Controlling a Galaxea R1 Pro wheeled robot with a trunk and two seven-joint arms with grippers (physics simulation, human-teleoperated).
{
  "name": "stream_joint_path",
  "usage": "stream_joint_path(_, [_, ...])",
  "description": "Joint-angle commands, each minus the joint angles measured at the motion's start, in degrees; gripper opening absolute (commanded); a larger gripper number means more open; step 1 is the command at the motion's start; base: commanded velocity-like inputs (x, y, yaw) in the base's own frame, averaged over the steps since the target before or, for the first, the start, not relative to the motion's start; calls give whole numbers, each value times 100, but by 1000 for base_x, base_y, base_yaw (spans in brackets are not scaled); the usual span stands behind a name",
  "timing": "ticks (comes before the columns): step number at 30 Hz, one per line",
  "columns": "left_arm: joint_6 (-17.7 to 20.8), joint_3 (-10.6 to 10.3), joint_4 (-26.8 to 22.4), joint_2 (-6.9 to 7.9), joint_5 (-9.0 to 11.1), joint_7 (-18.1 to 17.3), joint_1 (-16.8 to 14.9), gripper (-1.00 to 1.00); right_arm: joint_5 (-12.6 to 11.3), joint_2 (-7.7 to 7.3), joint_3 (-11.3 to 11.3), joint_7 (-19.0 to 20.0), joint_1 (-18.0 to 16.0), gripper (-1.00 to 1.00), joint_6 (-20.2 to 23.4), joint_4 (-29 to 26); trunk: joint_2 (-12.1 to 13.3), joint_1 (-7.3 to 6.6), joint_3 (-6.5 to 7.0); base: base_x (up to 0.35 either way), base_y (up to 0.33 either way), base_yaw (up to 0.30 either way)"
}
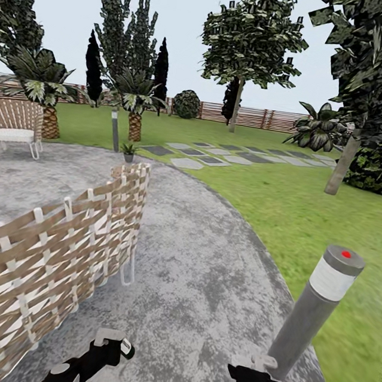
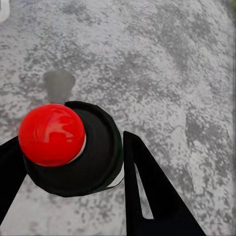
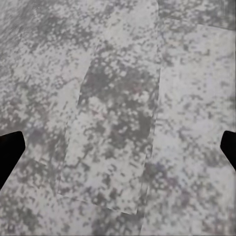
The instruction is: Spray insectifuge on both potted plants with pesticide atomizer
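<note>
My left gripper (image 1: 113, 345) is shut on the pesticide atomizer (image 2: 73, 157), a dark bottle whose round red top (image 2: 51, 134) faces the left wrist camera. It is held low over the grey stone patio (image 1: 204, 277) of the garden. In the head view the atomizer (image 1: 125, 348) pokes out as a small dark stub with a white stripe. My right gripper (image 1: 252, 368) is open above bare patio stone, its fingertips (image 3: 10, 152) spread wide with nothing between them. One small potted plant (image 1: 128, 150) stands far ahead at the patio's edge.
A woven wicker chair back (image 1: 49, 257) rises close on the left. A grey red-topped lamp post (image 1: 315, 307) leans just beyond my right gripper. Lawn (image 1: 308, 218), stepping stones (image 1: 220, 155), palms (image 1: 136, 102), another wicker seat (image 1: 12, 125) and a slat fence (image 1: 255, 116) lie beyond.
</note>
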Motion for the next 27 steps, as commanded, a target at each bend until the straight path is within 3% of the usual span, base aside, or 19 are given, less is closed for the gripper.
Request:
stream_joint_path(1, [-32,45,-7,-5,-59,-24,-5,-100,-54,-2,23,22,-4,100,-19,9,-2,-1,-5,42,5,-34])
stream_joint_path(14, [-33,45,-7,-5,-59,-24,-6,-100,-57,-2,26,20,-4,100,-19,9,-2,-1,-4,256,84,-12])
stream_joint_path(27, [-33,45,-7,-5,-59,-24,-4,-100,-54,-2,26,18,-4,100,-19,9,-2,-1,35,13,1,-236])
